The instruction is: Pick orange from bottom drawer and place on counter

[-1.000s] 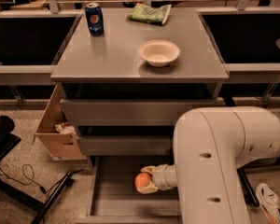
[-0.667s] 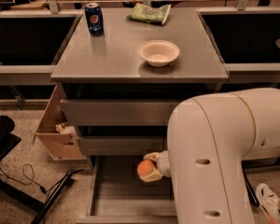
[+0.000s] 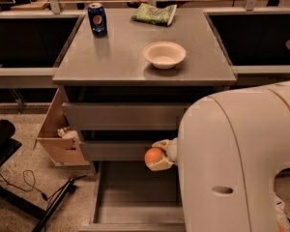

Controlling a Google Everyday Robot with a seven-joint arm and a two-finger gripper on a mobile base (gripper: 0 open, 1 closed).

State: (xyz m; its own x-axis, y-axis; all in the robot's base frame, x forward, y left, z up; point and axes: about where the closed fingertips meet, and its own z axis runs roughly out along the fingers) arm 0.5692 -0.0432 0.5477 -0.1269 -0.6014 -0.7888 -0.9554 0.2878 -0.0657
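Note:
My gripper [image 3: 158, 156] is shut on the orange [image 3: 153, 155] and holds it in the air above the open bottom drawer [image 3: 135, 197], level with the front of the middle drawer. The white arm [image 3: 241, 163] fills the lower right and hides the drawer's right side. The drawer floor that shows is bare. The grey counter [image 3: 111, 57] lies above, at the top of the cabinet.
On the counter stand a blue soda can [image 3: 97, 19] at the back left, a green bag [image 3: 153, 14] at the back and a white bowl [image 3: 164, 54] right of centre. A cardboard box [image 3: 58, 134] sits left of the cabinet. Cables lie on the floor at left.
My gripper has lifted the orange up out of the bottom drawer, from near its floor to the height of the middle drawer's front. The arm has risen with it.

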